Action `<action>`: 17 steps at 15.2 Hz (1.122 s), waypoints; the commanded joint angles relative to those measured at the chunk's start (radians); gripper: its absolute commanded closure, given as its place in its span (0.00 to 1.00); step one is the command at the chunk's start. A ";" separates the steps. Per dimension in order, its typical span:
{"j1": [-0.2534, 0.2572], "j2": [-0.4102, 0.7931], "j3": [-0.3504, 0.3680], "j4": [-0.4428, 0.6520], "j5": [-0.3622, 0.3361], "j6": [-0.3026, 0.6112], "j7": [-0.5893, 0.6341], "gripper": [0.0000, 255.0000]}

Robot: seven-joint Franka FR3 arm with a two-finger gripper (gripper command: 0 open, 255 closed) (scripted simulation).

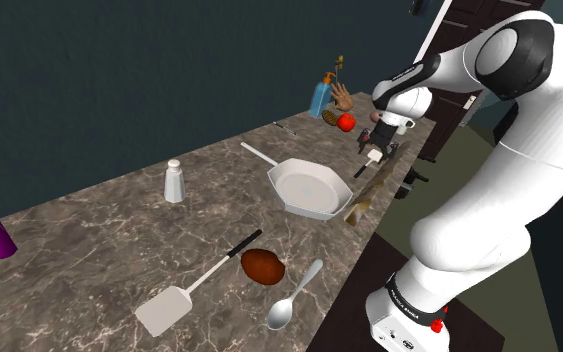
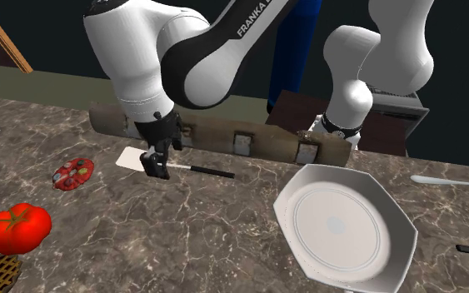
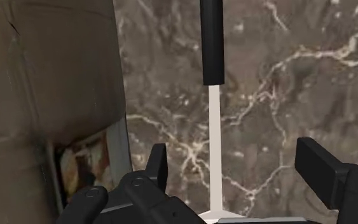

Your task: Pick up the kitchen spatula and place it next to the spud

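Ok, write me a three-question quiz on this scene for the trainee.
1. True or false: the fingers are shut on the spatula below them.
2. Which of these lies beside the spud? A) a spoon B) a tomato C) a bottle
3. Fill in: that spatula's handle is ____ in colour.
Key: 1 false, they stand apart on either side of its shaft; 2 A; 3 black.

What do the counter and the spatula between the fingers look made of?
Counter: smooth brown stone, probably marble, given the pale veining. Spatula: plain white shaft, material unclear, perhaps plastic or coated metal; matte black handle, likely plastic or rubber.
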 commanded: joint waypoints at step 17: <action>0.002 -0.046 -0.004 0.034 -0.026 -0.109 0.025 1.00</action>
